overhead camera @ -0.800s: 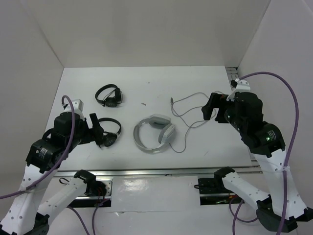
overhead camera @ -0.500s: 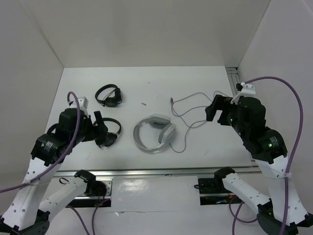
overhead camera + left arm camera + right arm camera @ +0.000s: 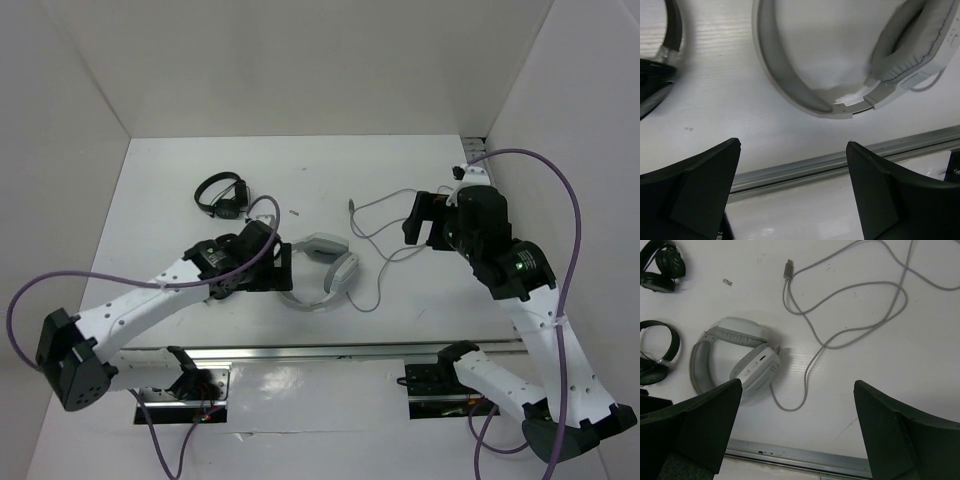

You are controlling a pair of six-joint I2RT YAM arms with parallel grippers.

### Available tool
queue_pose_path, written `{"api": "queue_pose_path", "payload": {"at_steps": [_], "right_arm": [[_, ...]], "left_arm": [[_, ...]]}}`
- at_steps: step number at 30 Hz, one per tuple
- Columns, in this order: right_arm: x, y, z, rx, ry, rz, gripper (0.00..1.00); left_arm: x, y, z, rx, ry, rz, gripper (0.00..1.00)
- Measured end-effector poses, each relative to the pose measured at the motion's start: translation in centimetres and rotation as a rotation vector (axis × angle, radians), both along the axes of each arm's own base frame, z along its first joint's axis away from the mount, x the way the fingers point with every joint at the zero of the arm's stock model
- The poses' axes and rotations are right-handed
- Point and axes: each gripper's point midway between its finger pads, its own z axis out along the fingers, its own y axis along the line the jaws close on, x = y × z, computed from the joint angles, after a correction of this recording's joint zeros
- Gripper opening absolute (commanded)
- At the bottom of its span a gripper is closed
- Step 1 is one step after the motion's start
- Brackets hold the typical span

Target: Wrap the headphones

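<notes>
left tool (image 3: pixel 792 146): spread, empty, low over the headphones (image 3: pixel 343 272) | right tool (image 3: pixel 797 385): spread, empty, above cable (image 3: pixel 826 346) | headphones flat on surface (image 3: pixel 400 170), cable sprawled loose

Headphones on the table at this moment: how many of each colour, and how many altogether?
light-grey headphones: 1
black headphones: 2
Total: 3
</notes>
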Motion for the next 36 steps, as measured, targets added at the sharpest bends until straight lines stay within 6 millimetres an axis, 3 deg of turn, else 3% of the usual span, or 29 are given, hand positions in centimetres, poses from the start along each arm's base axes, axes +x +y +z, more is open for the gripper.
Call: {"api": "queue_pose_path", "payload": {"at_steps": [3,13,21,25,26,27,32,36], "right_arm": [[0.1,0.4,-0.2,0.008,0.006,0.015,1.0],[0.2,1.9,-0.6,0.039,0.0,0.096,1.0],[-0.3,3.2,-0.2,0.06,-0.014,0.171,1.0],[-0.6,3.3,-0.1,0.065,-0.025,0.182,1.0],[-0.6,3.3,-0.1,0.065,-0.025,0.183,1.0],[-0.6,3.3,-0.1,0.066,-0.025,0.184,1.0],[-0.6,3.3,-0.1,0.066,-0.025,0.185,1.0],[-1.0,4.4,0.2,0.108,-0.036,0.236,1.0]], "left_arm": [[0.5,-1.4,-1.5,0.008,0.029,0.035,1.0],[2.9,-2.6,-6.5,0.044,0.091,0.284,0.97],[4.2,-2.2,-11.5,0.119,0.152,0.346,0.91],[4.5,-1.8,-12.5,0.139,0.154,0.371,0.47],[4.7,-1.8,-12.5,0.139,0.148,0.373,0.15],[4.8,-1.8,-12.6,0.138,0.145,0.38,0.01],[5.2,-2.1,-12.4,0.117,0.129,0.4,0.0],[3.2,-1.0,-11.6,0.151,0.132,0.412,0.0]]}}
